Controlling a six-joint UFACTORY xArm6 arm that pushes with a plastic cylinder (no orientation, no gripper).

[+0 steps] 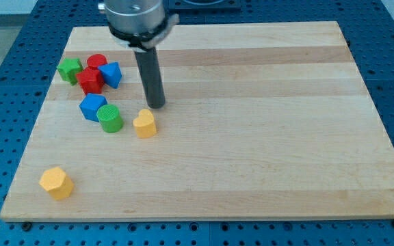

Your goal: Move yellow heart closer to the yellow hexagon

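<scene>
The yellow heart (144, 124) lies left of the board's centre. The yellow hexagon (56, 182) sits near the board's bottom left corner, far down and left of the heart. My tip (156, 106) stands just above and slightly right of the yellow heart, close to it; I cannot tell if they touch.
A green cylinder (109, 118) and a blue block (92, 106) lie just left of the heart. Further up left are a red star-like block (89, 80), a red cylinder (97, 62), a blue block (111, 74) and a green block (70, 70). The wooden board (265, 137) rests on a blue perforated table.
</scene>
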